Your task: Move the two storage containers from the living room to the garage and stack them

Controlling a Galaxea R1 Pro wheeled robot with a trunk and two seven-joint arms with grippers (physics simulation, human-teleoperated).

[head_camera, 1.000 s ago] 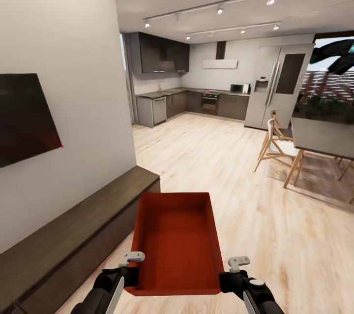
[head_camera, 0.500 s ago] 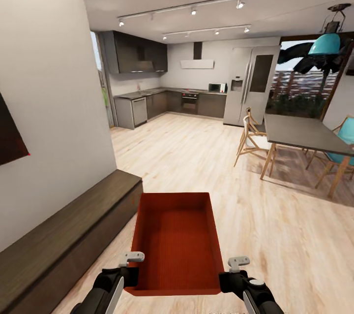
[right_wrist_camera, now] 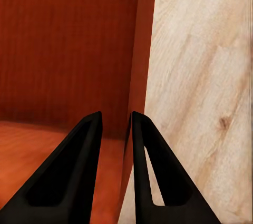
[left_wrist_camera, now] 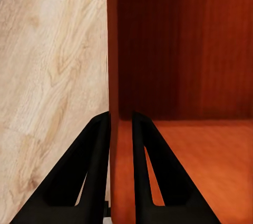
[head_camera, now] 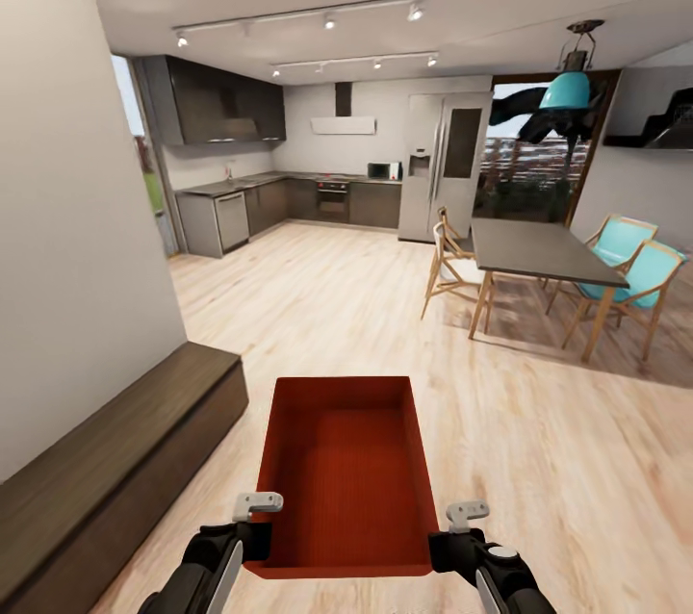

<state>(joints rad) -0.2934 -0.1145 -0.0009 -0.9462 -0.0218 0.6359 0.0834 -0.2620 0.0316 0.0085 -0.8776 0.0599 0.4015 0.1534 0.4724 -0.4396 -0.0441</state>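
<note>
One red-orange storage container (head_camera: 345,474) hangs between our arms above the light wood-plank floor (head_camera: 539,460). Our left gripper (left_wrist_camera: 121,129) pinches its left wall, one finger inside and one outside; our right gripper (right_wrist_camera: 116,129) clamps the right wall likewise. Beside us on the left runs a dark low cabinet (head_camera: 106,470); ahead stand the kitchen, a dining table (head_camera: 534,253) and turquoise chairs (head_camera: 640,277). We read no writing anywhere.
</note>
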